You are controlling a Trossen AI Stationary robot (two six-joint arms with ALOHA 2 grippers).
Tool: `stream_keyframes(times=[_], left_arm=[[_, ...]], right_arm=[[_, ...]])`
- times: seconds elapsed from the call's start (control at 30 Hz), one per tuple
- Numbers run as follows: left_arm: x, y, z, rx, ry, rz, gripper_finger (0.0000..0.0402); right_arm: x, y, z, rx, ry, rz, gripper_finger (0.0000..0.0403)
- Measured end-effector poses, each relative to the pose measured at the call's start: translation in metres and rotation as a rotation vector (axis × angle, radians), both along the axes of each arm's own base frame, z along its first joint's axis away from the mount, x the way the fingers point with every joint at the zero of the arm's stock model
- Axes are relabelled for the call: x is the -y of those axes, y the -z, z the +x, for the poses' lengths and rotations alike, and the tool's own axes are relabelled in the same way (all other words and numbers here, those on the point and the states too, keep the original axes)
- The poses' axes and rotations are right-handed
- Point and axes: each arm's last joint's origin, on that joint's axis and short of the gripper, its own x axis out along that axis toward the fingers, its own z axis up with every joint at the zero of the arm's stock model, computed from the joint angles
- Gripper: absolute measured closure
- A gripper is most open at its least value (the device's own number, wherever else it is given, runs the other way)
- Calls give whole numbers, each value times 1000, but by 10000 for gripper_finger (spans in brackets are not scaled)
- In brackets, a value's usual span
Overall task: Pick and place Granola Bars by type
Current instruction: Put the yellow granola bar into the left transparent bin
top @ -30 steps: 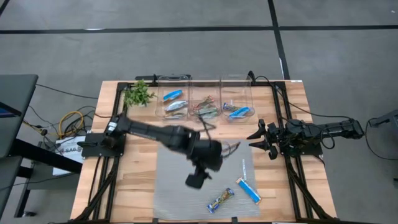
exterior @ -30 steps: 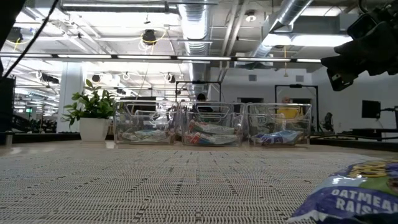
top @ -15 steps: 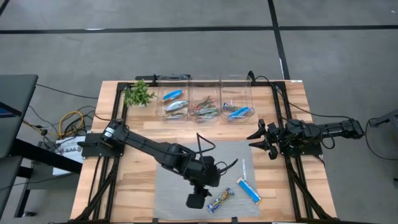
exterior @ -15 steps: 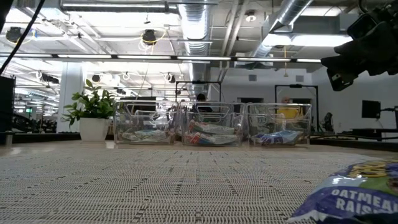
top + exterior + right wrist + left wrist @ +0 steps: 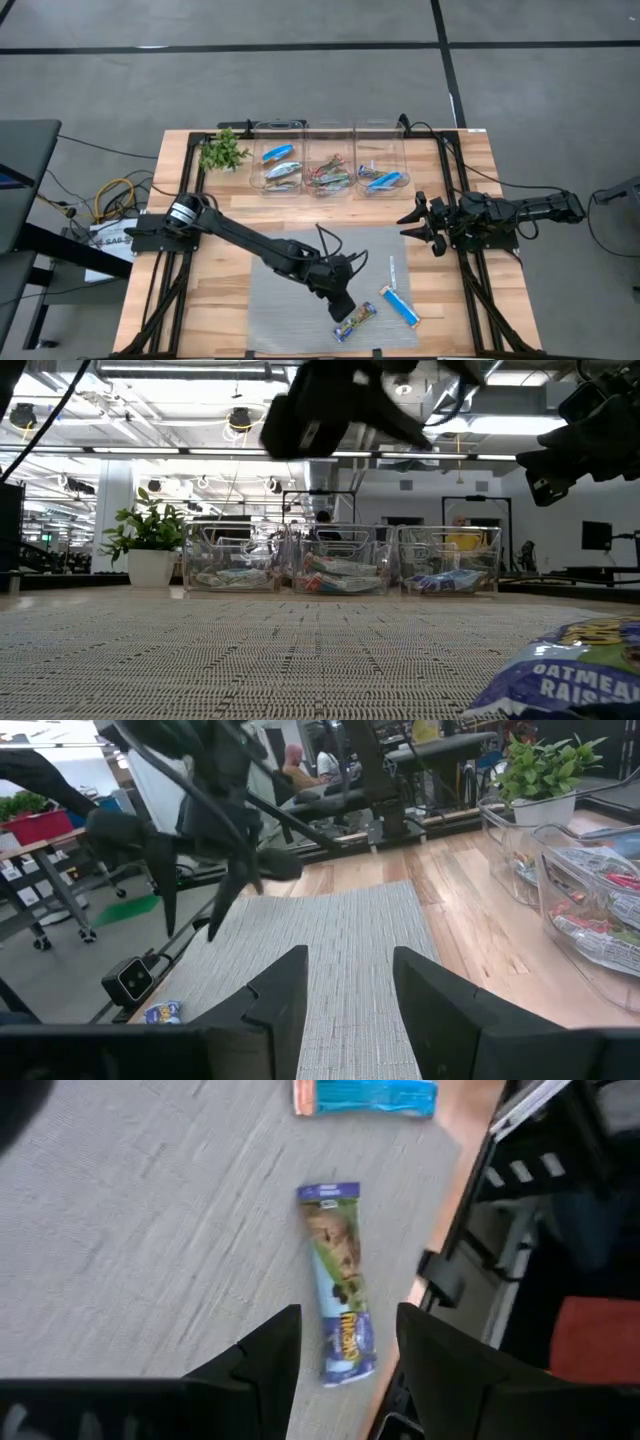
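Two granola bars lie flat on the grey mat: a blue-silver-yellow one (image 5: 355, 321) (image 5: 338, 1280) (image 5: 560, 672) and a bright blue one (image 5: 399, 305) (image 5: 365, 1097). My left gripper (image 5: 343, 305) (image 5: 345, 1355) hovers open just above the blue-silver-yellow bar, with the bar's near end showing between its fingers in the wrist view. It touches nothing. More bars lie sorted in three clear bins (image 5: 329, 160). My right gripper (image 5: 415, 222) (image 5: 345, 985) waits open over the table's right side.
A thin white strip (image 5: 392, 268) lies on the mat near the bright blue bar. The green plant sprig (image 5: 222, 152) stands at the far left by the bins. The mat's near edge and the table's frame rail (image 5: 470, 1210) are close to the bars.
My left gripper has come down from high over the mat's middle and swung toward the near right, ending just over the blue-silver-yellow bar. Its arm now shows at the top of the low view. Neither bar has moved.
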Motion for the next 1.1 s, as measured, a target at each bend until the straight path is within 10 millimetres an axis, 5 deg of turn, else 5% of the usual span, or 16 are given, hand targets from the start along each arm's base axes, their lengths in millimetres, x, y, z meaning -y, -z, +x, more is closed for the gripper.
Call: stream_keyframes(times=[0.5, 0.9, 1.1], left_arm=[[11, 8, -2, 84, 16, 30, 244], [13, 3, 2, 219, 204, 170, 244], [-10, 12, -22, 340, 280, 244, 244]], right_arm=[[0, 0, 0, 0, 0, 0, 262], [0, 0, 0, 0, 0, 0, 261], [0, 0, 0, 0, 0, 0, 260]])
